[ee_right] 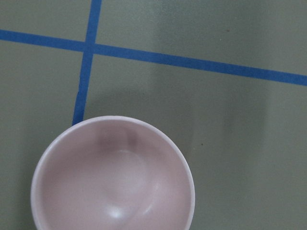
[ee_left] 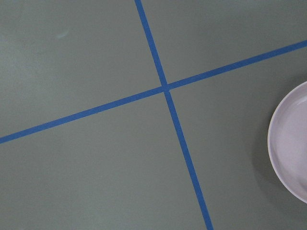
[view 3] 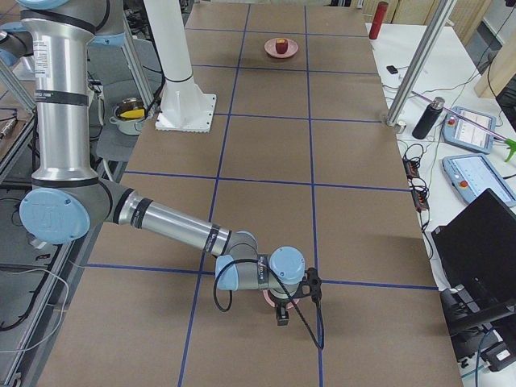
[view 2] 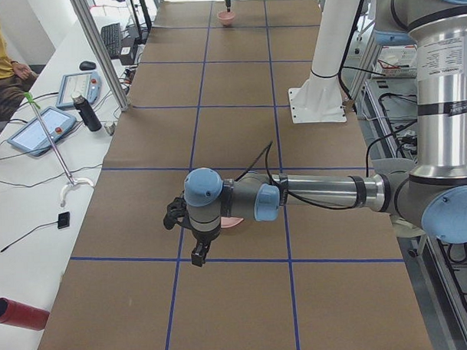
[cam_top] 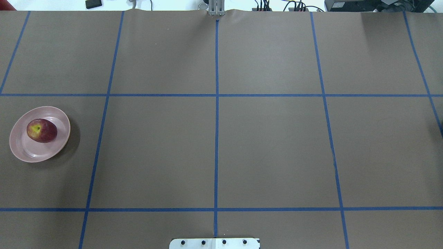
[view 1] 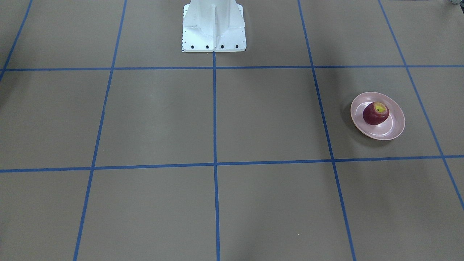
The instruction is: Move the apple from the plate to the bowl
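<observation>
The dark red apple lies on the pale pink plate at the table's left; both also show in the front view, apple on plate. No arm shows in those two views. In the exterior left view my left gripper hangs over the plate's edge; I cannot tell whether it is open or shut. The left wrist view shows only a bare part of the plate. In the exterior right view my right gripper hangs over the pink bowl; its state is unclear. The bowl is empty.
The white robot pedestal stands at the table's back middle. Blue tape lines grid the brown table. A side bench holds tablets, a dark bottle and a red cylinder. A metal post stands at the table's edge.
</observation>
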Controlling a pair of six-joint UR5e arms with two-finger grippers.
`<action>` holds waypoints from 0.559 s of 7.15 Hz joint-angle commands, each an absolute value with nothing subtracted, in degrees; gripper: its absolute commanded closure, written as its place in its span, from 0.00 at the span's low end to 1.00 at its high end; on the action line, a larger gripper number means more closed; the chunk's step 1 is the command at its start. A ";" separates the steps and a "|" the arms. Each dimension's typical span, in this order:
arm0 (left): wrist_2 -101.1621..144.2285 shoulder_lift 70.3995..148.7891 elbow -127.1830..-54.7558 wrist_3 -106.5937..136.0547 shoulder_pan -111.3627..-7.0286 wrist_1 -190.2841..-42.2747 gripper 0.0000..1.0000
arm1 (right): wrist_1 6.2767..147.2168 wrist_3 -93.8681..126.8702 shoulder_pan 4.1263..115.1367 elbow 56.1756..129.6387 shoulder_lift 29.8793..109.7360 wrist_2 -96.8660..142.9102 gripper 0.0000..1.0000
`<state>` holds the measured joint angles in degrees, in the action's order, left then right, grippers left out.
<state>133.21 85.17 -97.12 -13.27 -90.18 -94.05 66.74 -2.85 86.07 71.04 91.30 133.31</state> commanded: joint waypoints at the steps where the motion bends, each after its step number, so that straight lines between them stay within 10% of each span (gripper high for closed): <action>1: 133.16 85.17 -97.12 -13.27 -90.18 -94.04 0.02 | 66.80 -2.73 85.52 69.35 90.70 133.16 0.07; 4: 133.15 85.17 -97.12 -13.27 -90.18 -94.04 0.02 | 66.80 -2.72 84.55 68.21 90.53 133.15 0.32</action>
